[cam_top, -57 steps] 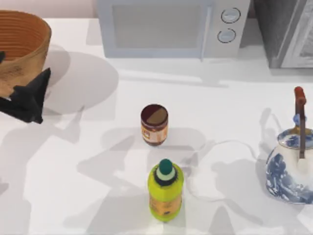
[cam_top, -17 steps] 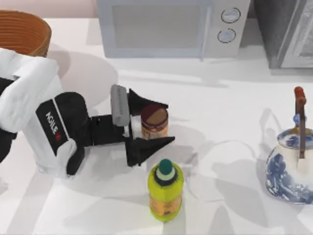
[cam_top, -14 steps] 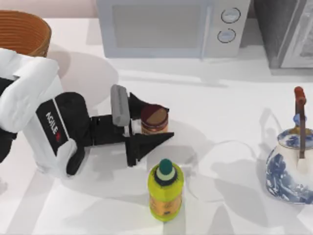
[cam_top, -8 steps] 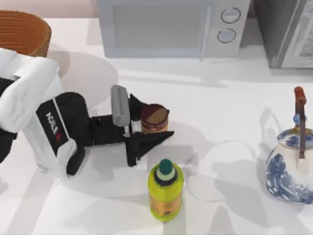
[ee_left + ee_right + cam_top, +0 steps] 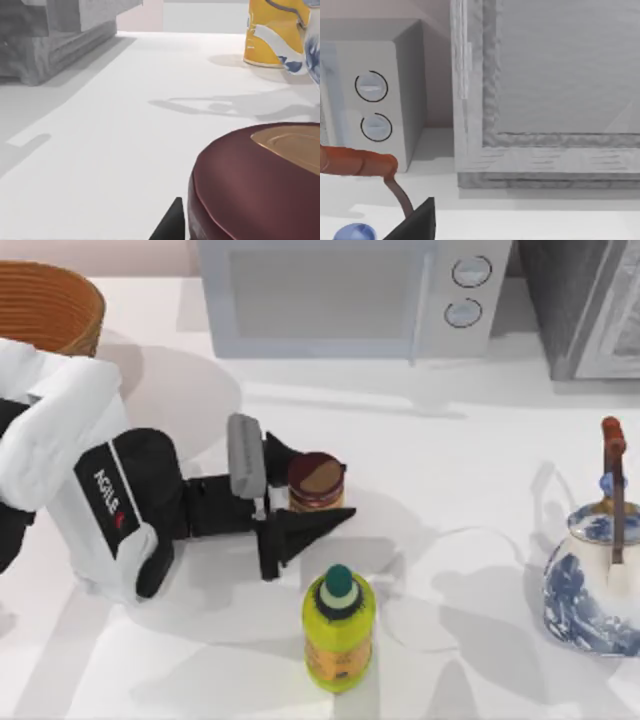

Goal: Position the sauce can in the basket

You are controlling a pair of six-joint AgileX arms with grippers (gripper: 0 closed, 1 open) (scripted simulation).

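Left gripper [image 5: 308, 492] clamped around can [image 5: 317, 483] at table centre; "AGILEX" on arm [image 5: 108, 502]. Basket [image 5: 48, 306] at ten o'clock. Right gripper's state: cannot tell.

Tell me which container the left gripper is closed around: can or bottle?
The sauce can, short with a maroon top, sits between the left gripper fingers. The taller green-capped bottle stands apart, untouched.
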